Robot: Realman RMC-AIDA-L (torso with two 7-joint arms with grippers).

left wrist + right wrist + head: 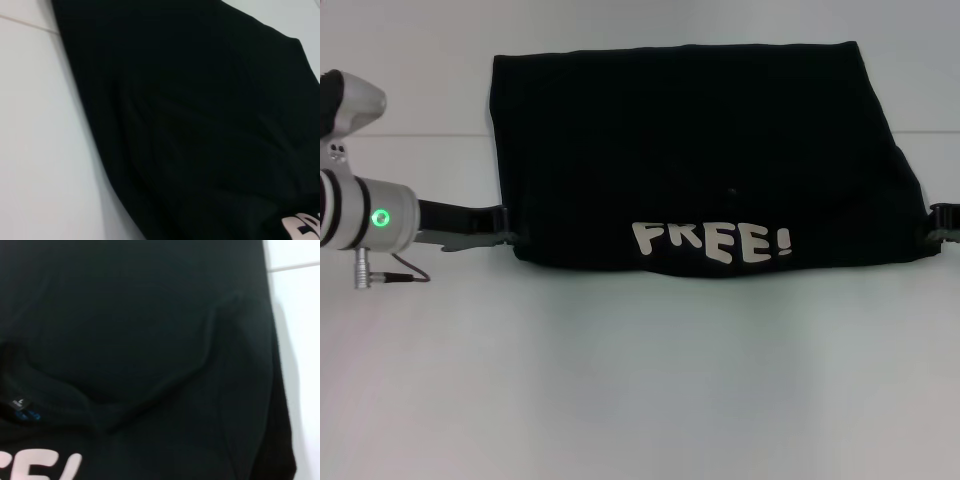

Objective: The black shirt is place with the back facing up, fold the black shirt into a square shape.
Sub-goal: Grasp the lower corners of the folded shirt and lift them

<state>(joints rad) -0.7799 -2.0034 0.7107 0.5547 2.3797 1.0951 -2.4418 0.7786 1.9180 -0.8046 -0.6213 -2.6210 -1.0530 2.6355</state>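
Black shirt (700, 150): folded, frame centre, lettering at lower edge.
Left gripper (503, 228): shirt's left edge; grip can't tell.
Right gripper (942, 222): shirt's right edge; grip can't tell.

The left arm (365, 215) is chunky silver-white tube segments with black bands at the joints, plus a little glowing green ring light on the side. A metal plug sticks out underneath with a thin dark cable looping off it. The left gripper (470, 228) is black and grey-green.

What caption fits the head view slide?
Large black cloth T-shirt folded on white table, both hands at its near corners.
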